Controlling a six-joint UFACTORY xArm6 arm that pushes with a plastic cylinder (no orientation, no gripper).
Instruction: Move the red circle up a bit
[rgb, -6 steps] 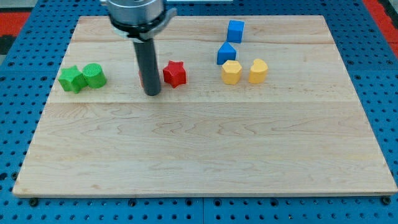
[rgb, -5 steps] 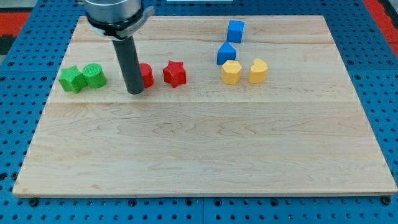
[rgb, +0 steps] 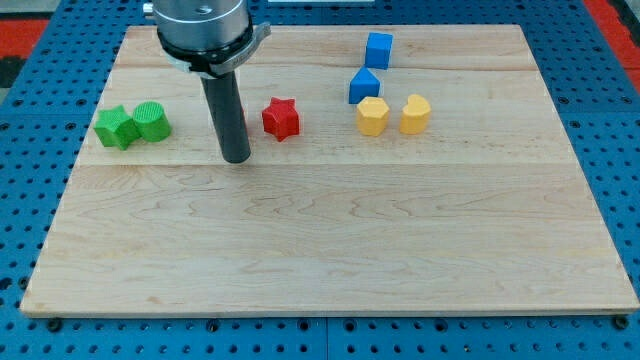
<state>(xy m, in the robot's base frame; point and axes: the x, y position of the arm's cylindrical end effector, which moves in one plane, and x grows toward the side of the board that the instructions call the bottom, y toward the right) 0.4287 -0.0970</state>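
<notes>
The red circle (rgb: 245, 122) is almost wholly hidden behind my dark rod; only a thin red sliver shows at the rod's right edge. My tip (rgb: 236, 159) rests on the board just below the red circle, towards the view's bottom; I cannot tell whether it touches the block. The red star (rgb: 281, 118) lies a short way to the right of the rod.
A green star (rgb: 114, 127) and a green circle (rgb: 151, 121) sit together at the left. A blue cube (rgb: 378, 49) and another blue block (rgb: 364, 85) stand at the upper right, with a yellow hexagon (rgb: 372, 116) and a yellow heart (rgb: 415, 114) below them.
My rod swung left, uncovering the red circle, then came back right and slightly down, so it covers the circle again. No block has visibly moved.
</notes>
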